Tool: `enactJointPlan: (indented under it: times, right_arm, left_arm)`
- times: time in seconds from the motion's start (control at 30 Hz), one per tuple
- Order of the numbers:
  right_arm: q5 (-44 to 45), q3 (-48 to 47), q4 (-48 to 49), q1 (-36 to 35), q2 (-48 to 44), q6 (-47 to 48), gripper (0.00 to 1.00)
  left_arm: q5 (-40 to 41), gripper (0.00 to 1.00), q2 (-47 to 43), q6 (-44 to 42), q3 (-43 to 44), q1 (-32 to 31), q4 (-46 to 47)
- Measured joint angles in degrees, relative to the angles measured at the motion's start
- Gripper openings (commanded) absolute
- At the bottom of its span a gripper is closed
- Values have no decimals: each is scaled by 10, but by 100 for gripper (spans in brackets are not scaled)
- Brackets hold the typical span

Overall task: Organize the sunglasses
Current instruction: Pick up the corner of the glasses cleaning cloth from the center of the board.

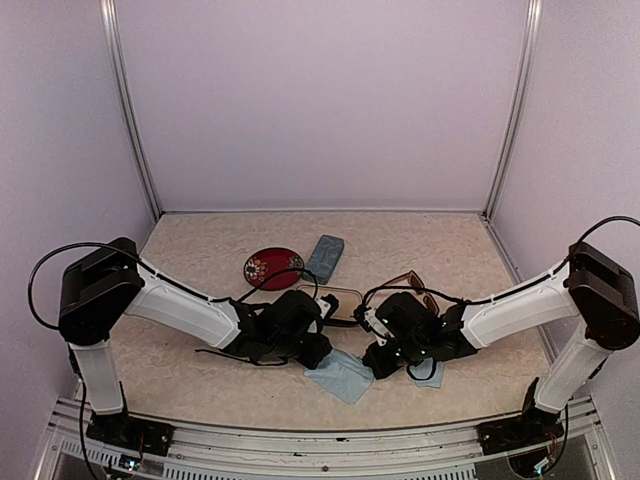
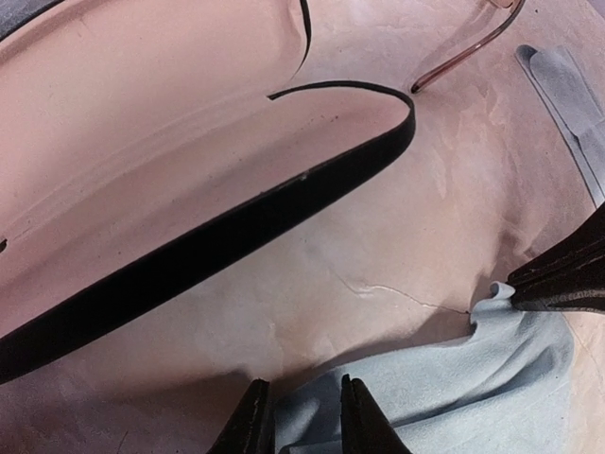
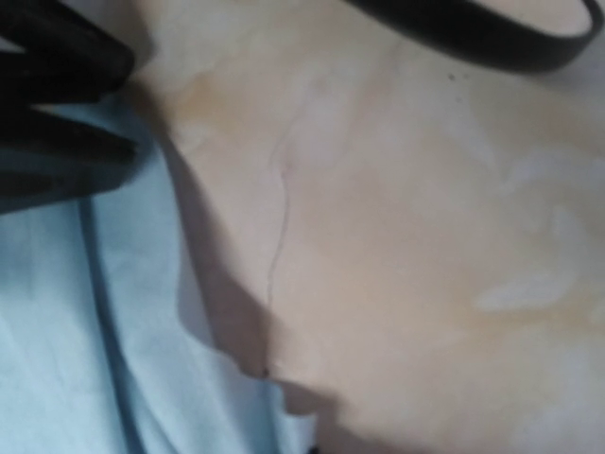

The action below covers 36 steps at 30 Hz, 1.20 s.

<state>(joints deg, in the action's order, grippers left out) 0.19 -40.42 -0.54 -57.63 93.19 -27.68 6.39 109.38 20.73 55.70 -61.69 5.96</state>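
Straddling the blue cloth (image 2: 444, 397), left gripper (image 2: 302, 402) stands narrow — right gripper (image 2: 529, 284), shut, seemingly pinches its corner.

Top view is lit evenly from overhead w/ a pink-violet cast; soft shadows are thrown on the table (image 1: 200, 250) mid-frame. Left wrist pic is sharp but bowed at edges. Right wrist pic is blurred throughout; a dark shadow is cast beside the blue cloth (image 3: 57, 331).

On the table (image 1: 200, 240), round dish (image 1: 272, 268) at 11 o'clock, shut case (image 1: 325, 257) just right of it at 12. In the middle, open case (image 2: 142, 189), cloth (image 1: 340, 375) before it at 6. At 2, sunglasses (image 1: 412, 281); at 5, second cloth (image 1: 432, 378).
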Motion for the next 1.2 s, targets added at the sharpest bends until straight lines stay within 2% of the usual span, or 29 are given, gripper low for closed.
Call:
enactJointPlan:
  times: [0.4,0.7,1.2]
  right_arm:
    - [-2,0,0,2,0,0,0]
    - [1,4,9,7,-7,5,0]
    - [3,16,39,8,-98,60,0]
  left_arm:
    - [-43,0,-25,1,-21,2,0]
    - [-40,0,-63,0,-39,5,24]
    - [-33,0,-122,-2,-59,5,39]
